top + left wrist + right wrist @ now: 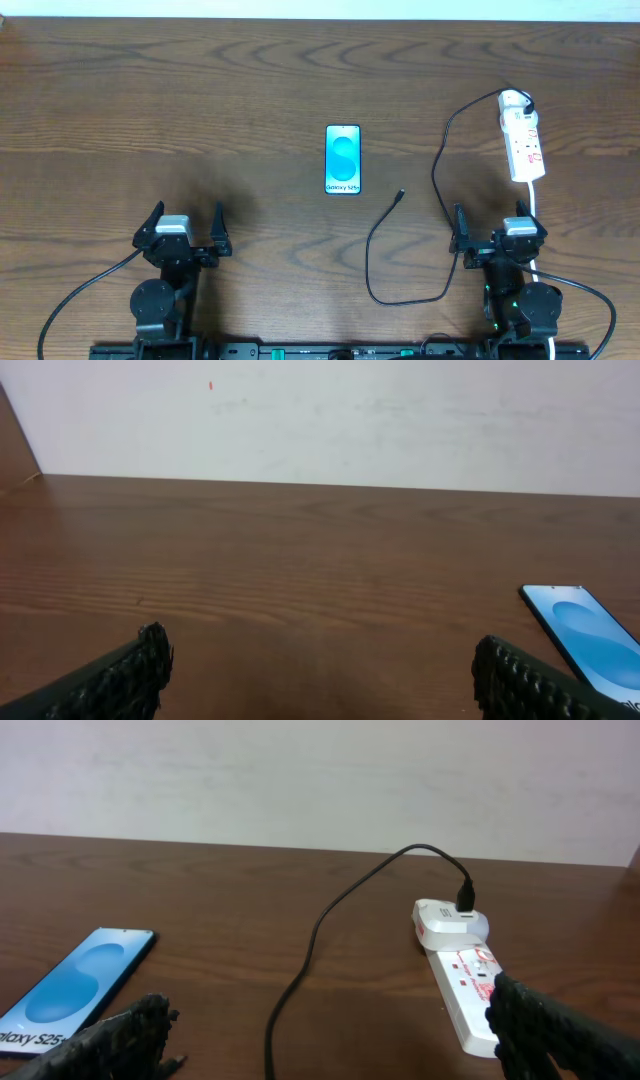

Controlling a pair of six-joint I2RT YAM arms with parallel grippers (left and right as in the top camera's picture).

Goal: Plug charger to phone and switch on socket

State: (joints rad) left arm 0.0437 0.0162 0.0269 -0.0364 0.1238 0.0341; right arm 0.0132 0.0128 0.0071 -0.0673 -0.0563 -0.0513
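Observation:
The phone (343,159) lies face up at the table's middle, its blue screen lit; it also shows in the left wrist view (585,635) and the right wrist view (85,975). The charger's black cable (385,225) loops across the table, with its plug tip (400,195) lying loose to the right of the phone. Its white adapter (450,920) sits in the far end of the socket strip (524,147). My left gripper (186,228) stands open near the front left, nothing between its fingers (140,675). My right gripper (497,232) is open too, just in front of the socket (465,990), with nothing between its fingers.
The socket's thick white cord (537,205) runs from the strip toward the front edge, past the right arm. A pale wall stands behind the table's far edge (320,485). Bare wood surrounds the phone.

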